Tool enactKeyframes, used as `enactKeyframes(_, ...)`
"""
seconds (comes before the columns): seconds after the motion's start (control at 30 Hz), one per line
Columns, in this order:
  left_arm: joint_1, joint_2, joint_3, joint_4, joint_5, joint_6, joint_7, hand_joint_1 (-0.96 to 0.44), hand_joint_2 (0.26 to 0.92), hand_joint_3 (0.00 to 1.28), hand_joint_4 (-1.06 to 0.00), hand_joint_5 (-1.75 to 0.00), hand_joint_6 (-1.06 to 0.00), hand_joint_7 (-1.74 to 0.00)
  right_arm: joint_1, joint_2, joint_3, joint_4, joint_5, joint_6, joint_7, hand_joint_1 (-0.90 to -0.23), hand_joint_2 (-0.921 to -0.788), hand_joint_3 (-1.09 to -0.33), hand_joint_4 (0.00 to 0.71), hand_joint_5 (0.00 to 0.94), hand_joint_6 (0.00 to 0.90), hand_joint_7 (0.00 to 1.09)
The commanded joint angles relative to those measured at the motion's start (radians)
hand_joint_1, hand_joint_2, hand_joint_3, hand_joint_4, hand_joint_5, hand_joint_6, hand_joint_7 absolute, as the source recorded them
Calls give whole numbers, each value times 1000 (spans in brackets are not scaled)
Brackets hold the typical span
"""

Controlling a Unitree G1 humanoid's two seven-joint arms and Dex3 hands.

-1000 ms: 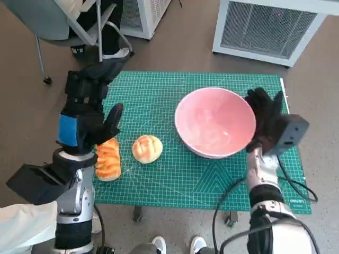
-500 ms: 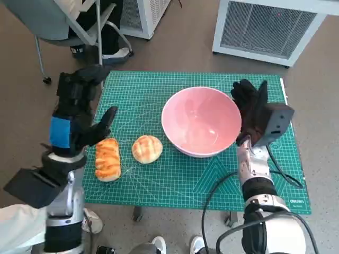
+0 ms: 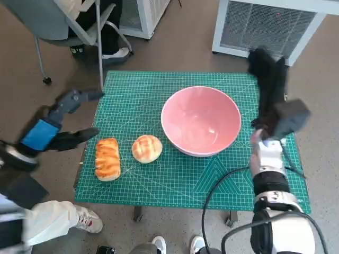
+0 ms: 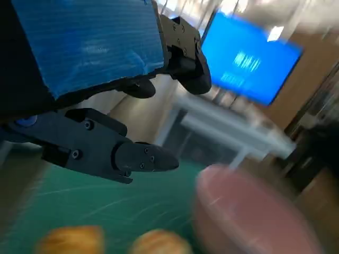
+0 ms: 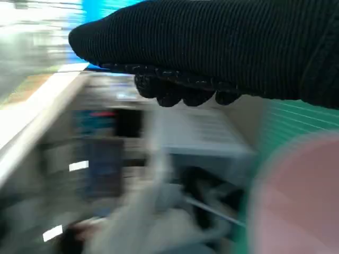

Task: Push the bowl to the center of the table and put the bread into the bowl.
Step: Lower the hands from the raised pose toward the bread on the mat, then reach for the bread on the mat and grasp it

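On green mat (image 3: 159, 180): pink bowl (image 3: 201, 120), mid-mat, nothing inside, rim free all round. Right hand (image 3: 267, 84) lifted beyond bowl's right rim, not touching; fingers blurred, cannot tell. Left hand (image 3: 61, 119) off mat's left edge, fingers apart, holding nothing. Round bread (image 3: 146, 148) just left of bowl; long bread (image 3: 107, 158) farther left, near edge.

The print on the green mat (image 3: 159, 180) reads "deli".

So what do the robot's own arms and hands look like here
The left hand is black hard plastic with visible screws, and a patch of blue tape covers its back. The right hand wears a black knitted glove, with a grey box-like housing at its wrist. Below that, the right forearm is pale with dark bands, and black cables loop beside it.
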Motion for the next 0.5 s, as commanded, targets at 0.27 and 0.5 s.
enactKeyframes(0.27, -133, 166, -137, 169, 114, -180, -142, -259, 906, 11, -485, -2, -535, -83, 185, 11, 71, -368, 85, -90, 160, -405, -921, -528, 392, 7, 58, 742)
enactKeyframes(0.5, -223, 219, -230, 232, 238, -290, -160, -91, 834, 1, -405, 0, -525, -39, 260, 3, 109, -544, 106, -56, 207, -398, -921, -530, 404, 12, 49, 790)
